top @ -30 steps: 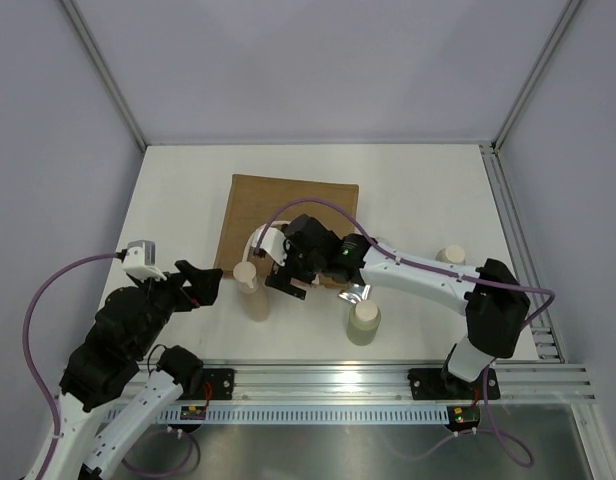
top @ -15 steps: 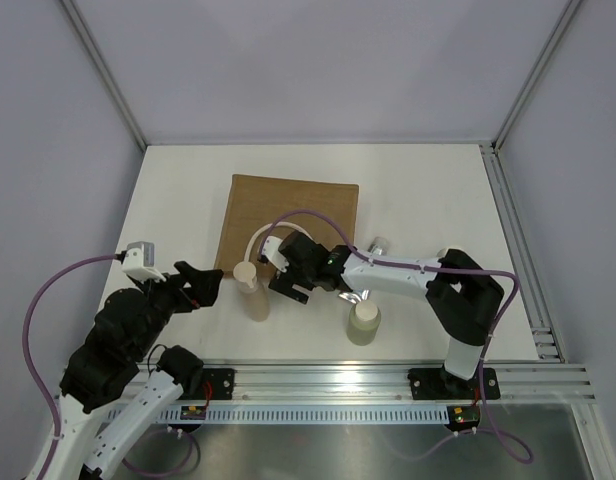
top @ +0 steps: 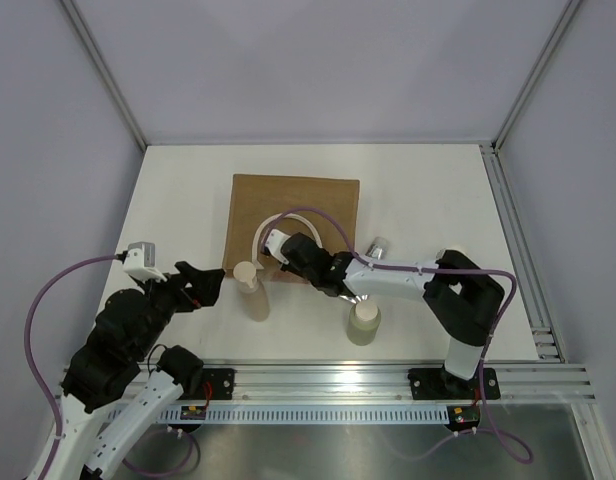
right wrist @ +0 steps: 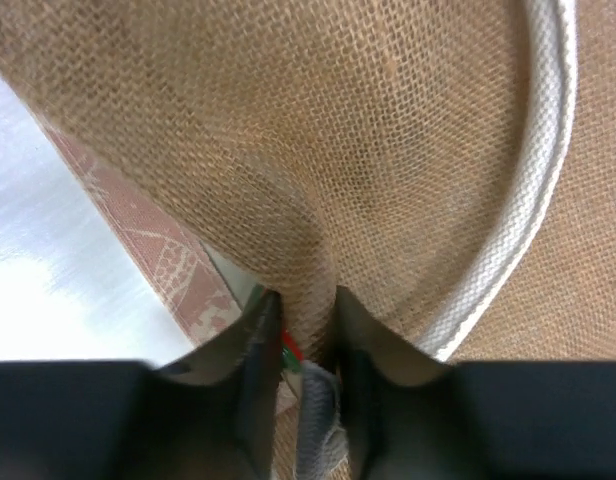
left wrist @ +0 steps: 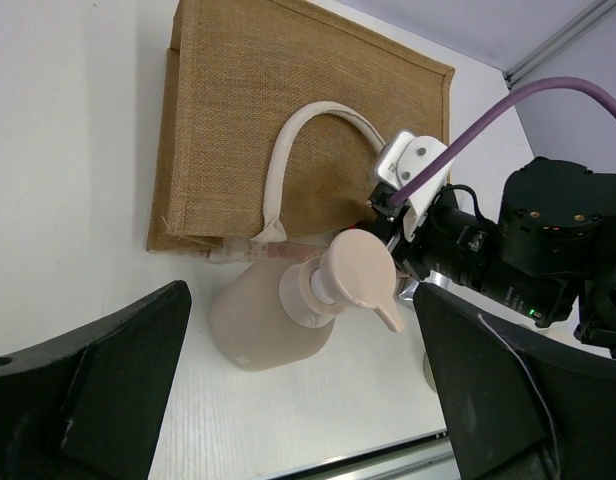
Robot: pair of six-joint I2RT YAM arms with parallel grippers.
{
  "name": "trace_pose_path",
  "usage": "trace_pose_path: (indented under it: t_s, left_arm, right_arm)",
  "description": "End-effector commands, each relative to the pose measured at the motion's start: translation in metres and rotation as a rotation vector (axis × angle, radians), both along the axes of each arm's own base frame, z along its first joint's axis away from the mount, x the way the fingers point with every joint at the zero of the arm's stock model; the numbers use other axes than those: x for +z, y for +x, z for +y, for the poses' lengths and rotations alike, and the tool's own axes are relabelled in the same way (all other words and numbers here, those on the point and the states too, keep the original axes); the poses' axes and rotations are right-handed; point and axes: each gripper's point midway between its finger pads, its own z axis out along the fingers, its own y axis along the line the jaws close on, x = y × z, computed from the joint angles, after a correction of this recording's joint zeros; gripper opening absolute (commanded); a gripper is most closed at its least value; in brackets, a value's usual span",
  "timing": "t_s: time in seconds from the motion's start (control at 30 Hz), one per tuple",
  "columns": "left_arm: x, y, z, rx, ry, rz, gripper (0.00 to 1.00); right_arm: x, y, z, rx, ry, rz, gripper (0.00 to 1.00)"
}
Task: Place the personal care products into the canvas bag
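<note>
The brown canvas bag [top: 288, 205] lies flat on the table, its cream handle [left wrist: 288, 150] curving over the jute. My right gripper [right wrist: 306, 320] is at the bag's near edge [top: 291, 266], shut on a raised fold of jute [right wrist: 310, 270]. The floral printed side [right wrist: 138, 240] shows beneath it, and a speck of red and green [right wrist: 291, 350] sits by the fingers. A beige pump bottle [left wrist: 278, 320] stands just in front of the bag [top: 253, 290]. My left gripper [left wrist: 303, 400] hovers open on its left side, holding nothing. A second beige bottle [top: 364, 322] stands under the right forearm.
A silver-capped item [top: 376, 247] lies just beyond the right forearm. The cream top of another bottle [top: 456, 255] shows by the right elbow. An aluminium rail [top: 388, 380] runs along the near table edge, and a frame rail [top: 518, 240] lines the right side.
My right gripper moved down to the bag's near edge and closed on a fold of its fabric. The left arm and the bottles have not moved.
</note>
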Motion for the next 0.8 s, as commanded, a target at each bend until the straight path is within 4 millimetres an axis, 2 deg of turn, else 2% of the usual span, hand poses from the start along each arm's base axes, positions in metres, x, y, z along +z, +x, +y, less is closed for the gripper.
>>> trace_pose_path:
  t_s: [0.0,0.03,0.07,0.13,0.17,0.2,0.23,0.27,0.3,0.33,0.37,0.4,0.47,0.53,0.57,0.6,0.63,0.67,0.77]
  left_arm:
    - [0.015,0.005,-0.009,-0.029,-0.036,-0.05,0.99]
    - [0.016,0.005,-0.012,-0.043,-0.04,-0.054,0.99]
    - [0.016,0.005,-0.013,-0.05,-0.038,-0.056,0.99]
    - [0.018,0.005,-0.019,-0.08,-0.042,-0.068,0.99]
    - [0.018,0.005,-0.021,-0.096,-0.038,-0.075,0.99]
    - [0.02,0.005,-0.025,-0.12,-0.039,-0.084,0.99]
    - [0.02,0.004,-0.027,-0.133,-0.037,-0.088,0.99]
    - [0.021,0.005,-0.028,-0.141,-0.034,-0.094,0.99]
    - [0.023,0.005,-0.031,-0.155,-0.035,-0.101,0.99]
    - [0.022,0.005,-0.032,-0.162,-0.031,-0.098,0.99]
    - [0.021,0.006,-0.033,-0.166,-0.027,-0.1,0.99]
    - [0.021,0.006,-0.035,-0.175,-0.029,-0.101,0.99]
    - [0.02,0.008,-0.039,-0.19,-0.023,-0.098,0.99]
    - [0.019,0.009,-0.044,-0.214,-0.021,-0.096,0.99]
    - [0.015,0.009,-0.046,-0.224,-0.016,-0.086,0.99]
    - [0.014,0.01,-0.048,-0.234,-0.016,-0.081,0.99]
    - [0.011,0.008,-0.053,-0.261,-0.017,-0.071,0.99]
    - [0.005,0.01,-0.057,-0.272,-0.012,-0.047,0.99]
    - [-0.008,0.013,-0.062,-0.29,0.008,0.008,0.99]
  right_arm:
    - [0.073,0.014,0.007,-0.014,0.161,-0.102,0.24]
    - [0.084,0.016,0.007,-0.01,0.183,-0.102,0.13]
    - [0.107,0.023,0.007,-0.011,0.232,-0.1,0.09]
    - [0.13,0.034,0.005,-0.023,0.289,-0.091,0.0]
    - [0.133,0.045,-0.004,-0.043,0.304,-0.054,0.0]
    - [0.163,0.057,-0.001,-0.049,0.362,-0.074,0.0]
    - [0.173,0.065,-0.004,-0.056,0.386,-0.07,0.0]
    - [0.172,0.077,-0.011,-0.072,0.394,-0.028,0.0]
    - [0.204,0.09,-0.009,-0.072,0.446,-0.061,0.0]
    - [0.213,0.097,-0.01,-0.074,0.464,-0.058,0.0]
    - [0.204,0.104,-0.008,-0.079,0.457,-0.013,0.0]
    - [0.235,0.121,-0.011,-0.089,0.507,-0.053,0.0]
    - [0.25,0.143,-0.006,-0.106,0.547,-0.042,0.0]
    - [0.254,0.169,-0.015,-0.156,0.578,-0.034,0.0]
    - [0.226,0.184,-0.013,-0.184,0.546,0.02,0.0]
    - [0.254,0.198,-0.014,-0.19,0.596,-0.025,0.0]
    - [0.251,0.211,-0.022,-0.223,0.609,-0.012,0.0]
    - [0.241,0.221,-0.017,-0.214,0.61,0.022,0.0]
    - [0.216,0.24,-0.024,-0.245,0.6,0.055,0.0]
